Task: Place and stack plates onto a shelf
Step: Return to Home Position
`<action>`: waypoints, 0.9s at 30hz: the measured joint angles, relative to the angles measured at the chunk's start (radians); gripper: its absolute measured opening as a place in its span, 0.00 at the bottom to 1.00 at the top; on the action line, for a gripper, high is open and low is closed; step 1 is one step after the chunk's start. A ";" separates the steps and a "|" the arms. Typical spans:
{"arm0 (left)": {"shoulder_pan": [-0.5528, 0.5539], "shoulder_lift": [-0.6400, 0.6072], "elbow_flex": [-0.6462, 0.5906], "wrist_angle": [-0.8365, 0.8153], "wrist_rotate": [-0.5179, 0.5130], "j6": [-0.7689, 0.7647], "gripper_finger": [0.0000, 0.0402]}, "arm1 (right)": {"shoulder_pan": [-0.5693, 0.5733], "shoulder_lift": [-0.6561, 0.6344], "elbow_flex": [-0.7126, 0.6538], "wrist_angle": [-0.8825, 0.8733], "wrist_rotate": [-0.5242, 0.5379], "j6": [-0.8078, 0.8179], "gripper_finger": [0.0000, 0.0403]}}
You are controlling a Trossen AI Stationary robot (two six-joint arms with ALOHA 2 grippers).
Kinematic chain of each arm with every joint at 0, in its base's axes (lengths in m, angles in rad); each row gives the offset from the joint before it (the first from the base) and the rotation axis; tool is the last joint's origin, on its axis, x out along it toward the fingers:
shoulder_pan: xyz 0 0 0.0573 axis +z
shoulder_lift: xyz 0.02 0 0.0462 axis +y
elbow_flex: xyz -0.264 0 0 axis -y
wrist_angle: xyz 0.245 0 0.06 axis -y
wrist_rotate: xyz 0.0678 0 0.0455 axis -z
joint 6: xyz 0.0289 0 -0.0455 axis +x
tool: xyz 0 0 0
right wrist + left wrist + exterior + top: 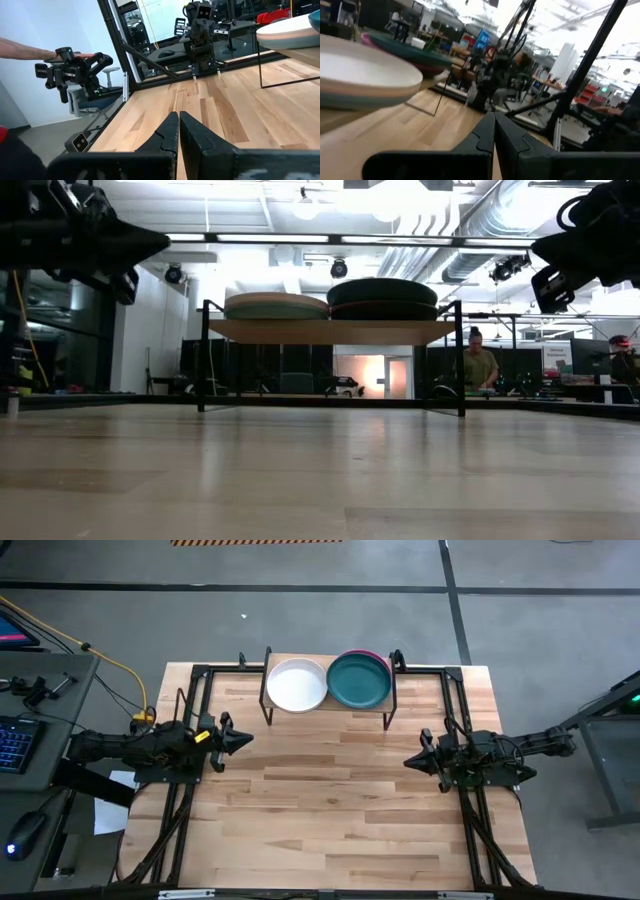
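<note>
The shelf (330, 705), a light wooden board on thin black legs, stands at the table's far edge. Two stacks of plates rest on it: a white plate (297, 685) tops the left stack, a dark teal plate (359, 679) tops the right one with a magenta rim (381, 658) showing under it. In the low view the stacks (276, 306) (382, 297) sit flat on the board. My left gripper (248, 739) is shut, at the table's left side. My right gripper (408, 761) is shut, at the right side. Neither holds anything.
Black metal frames (190, 700) (460, 710) run along both table sides. Bare wooden tabletop (330, 810) lies between the arms and toward the near edge. A keyboard and mouse sit on a desk (30, 720) left of the table. People (478, 365) stand in the room behind.
</note>
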 joint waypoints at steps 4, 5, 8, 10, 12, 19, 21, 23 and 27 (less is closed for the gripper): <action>0.000 -0.025 0.000 -0.040 0.000 0.000 0.00 | 0.000 0.006 0.000 -0.001 0.000 0.000 0.00; 0.000 -0.042 0.000 -0.054 0.000 0.000 0.00 | 0.000 0.006 0.000 0.000 0.000 0.000 0.00; 0.000 -0.104 0.000 -0.099 0.000 0.000 0.00 | 0.000 0.006 0.000 0.000 0.000 0.000 0.00; 0.000 -0.122 0.002 -0.103 0.000 0.000 0.00 | 0.000 0.006 0.000 0.000 0.000 0.000 0.00; 0.000 -0.121 -0.001 -0.098 0.000 0.000 0.00 | 0.000 0.006 0.000 0.000 0.000 0.001 0.00; 0.002 -0.122 0.000 -0.124 0.000 0.000 0.00 | 0.000 0.005 -0.001 0.000 0.000 0.000 0.00; 0.002 -0.120 0.000 -0.138 0.000 0.000 0.00 | 0.000 0.005 -0.001 0.000 0.000 0.002 0.00; 0.002 -0.119 0.000 -0.137 0.000 0.000 0.00 | 0.000 0.005 -0.001 0.000 0.000 0.000 0.00; 0.002 -0.116 0.000 -0.143 0.000 0.000 0.00 | 0.000 0.005 -0.001 0.000 0.000 0.000 0.00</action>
